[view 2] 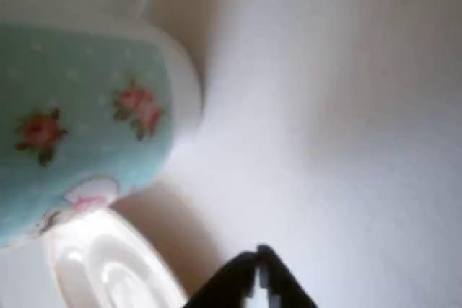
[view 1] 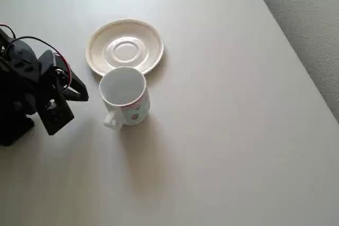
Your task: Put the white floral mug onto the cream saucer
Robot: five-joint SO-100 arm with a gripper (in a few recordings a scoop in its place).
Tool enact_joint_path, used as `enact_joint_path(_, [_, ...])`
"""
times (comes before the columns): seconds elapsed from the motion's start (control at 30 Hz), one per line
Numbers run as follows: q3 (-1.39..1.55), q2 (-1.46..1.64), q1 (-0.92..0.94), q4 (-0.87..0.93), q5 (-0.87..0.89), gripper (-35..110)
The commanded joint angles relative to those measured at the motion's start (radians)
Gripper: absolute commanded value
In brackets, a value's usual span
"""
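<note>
Overhead, mug: the white floral mug (view 1: 125,95) stands upright on the table (view 1: 228,130), mouth up, handle pointing toward the lower left, just below the cream saucer (view 1: 125,46) and overlapping its near rim in the picture; contact unclear.
Overhead, gripper: the black gripper (view 1: 74,91) sits left of the mug, apart from it, holding nothing; jaw opening cannot be told.
Wrist, mug: the mug (view 2: 79,120) lies sideways in frame, teal band with pink flowers, handle toward the top.
Wrist, saucer: the saucer (view 2: 108,268) is below the mug.
Wrist, gripper: dark fingertips (view 2: 254,279) at the bottom edge, blurred.
</note>
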Motion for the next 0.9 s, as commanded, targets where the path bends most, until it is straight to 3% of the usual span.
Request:
enact_joint_path(0.0, [-0.005,0.012,-0.011,-0.012,-0.012,-2])
enact_joint_path(0.6, [-0.005,0.012,-0.011,-0.012,-0.012,-2])
enact_joint_path(0.7, [-0.02,0.012,0.032,-0.032,-0.186,-1])
enact_joint_path(0.87, [-0.227,0.012,0.104,0.054,-0.213,10])
